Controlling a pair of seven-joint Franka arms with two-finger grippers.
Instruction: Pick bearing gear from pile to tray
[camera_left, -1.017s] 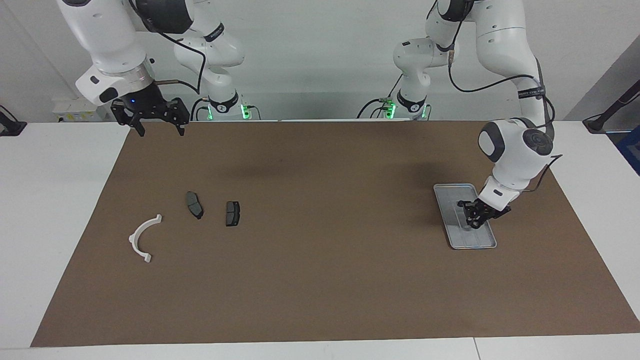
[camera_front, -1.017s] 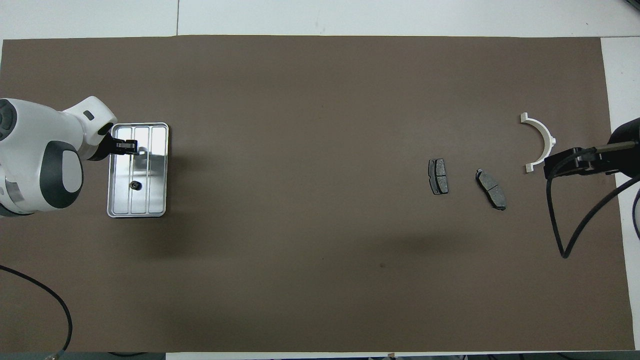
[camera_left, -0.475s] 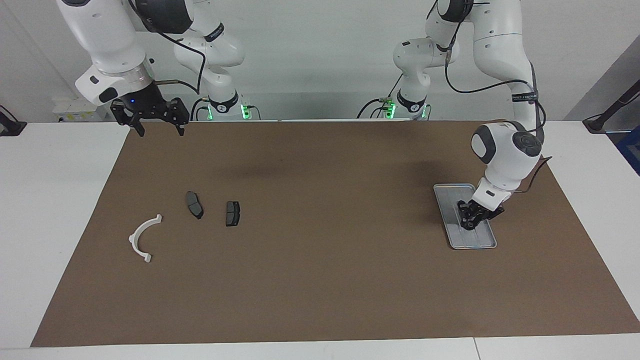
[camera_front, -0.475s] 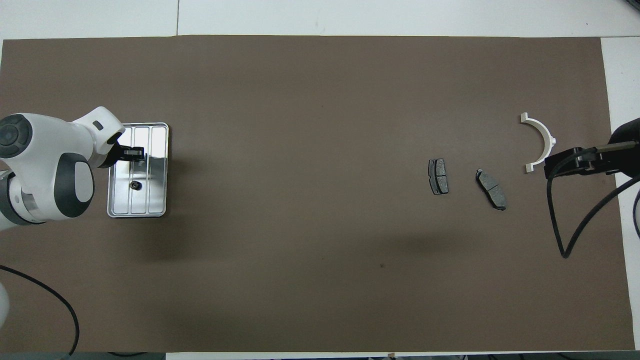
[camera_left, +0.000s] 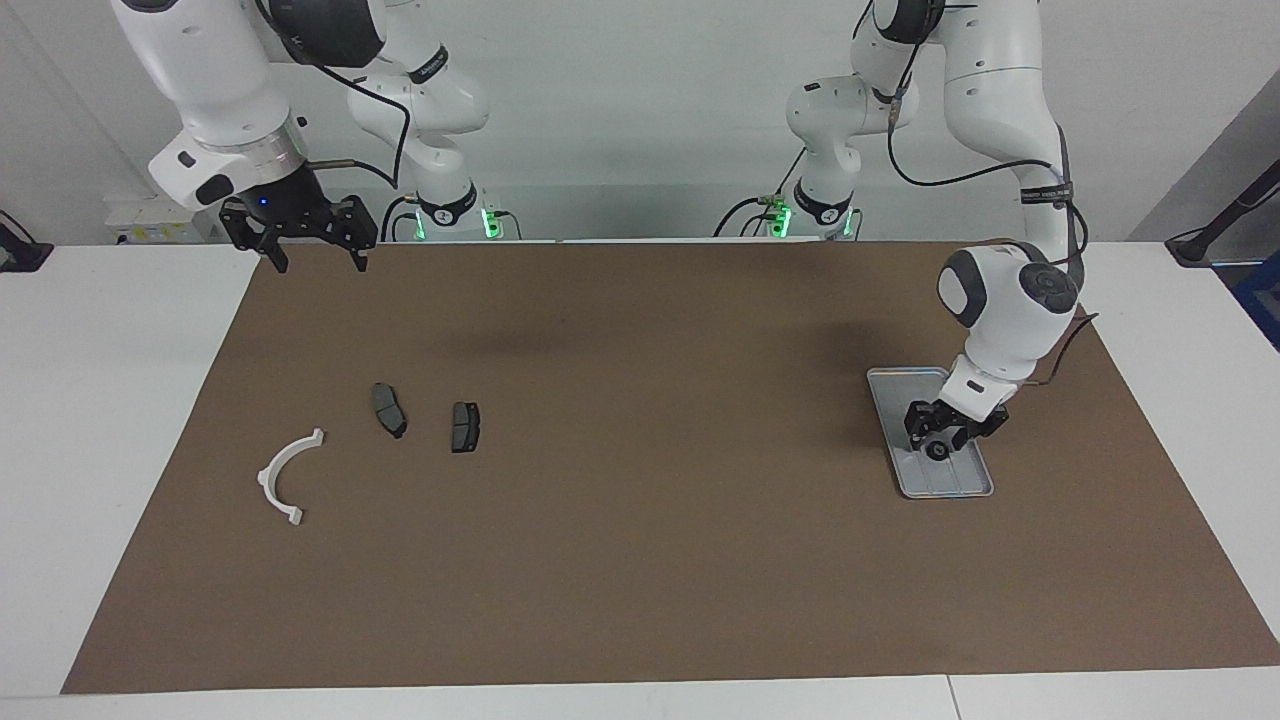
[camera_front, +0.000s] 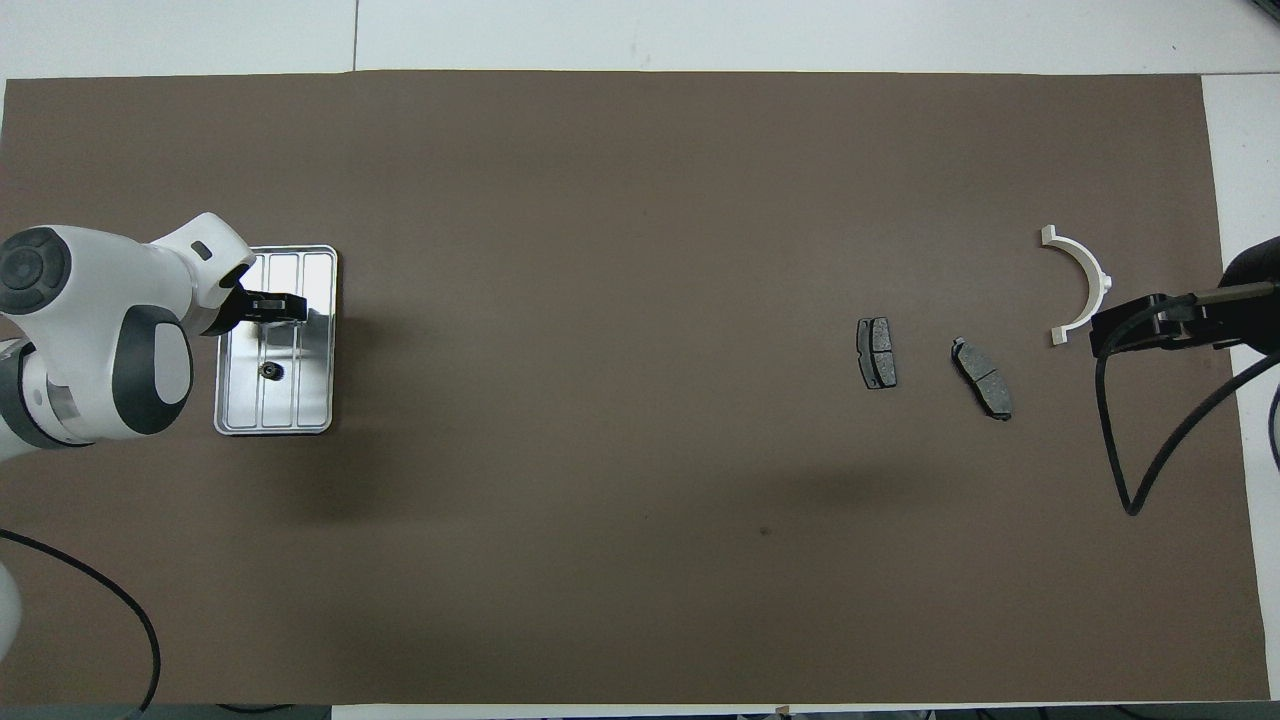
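Resting below left pincer (camera_left: 938, 438): gear (camera_front: 270, 372).

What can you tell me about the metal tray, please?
The tray is a shallow rectangular pan of shiny silver-grey metal, with rounded corners, a raised rim and a ribbed floor. It lies flat on the brown mat at the left arm's end of the table. A small dark round part rests on its floor. The left pincer is over it.
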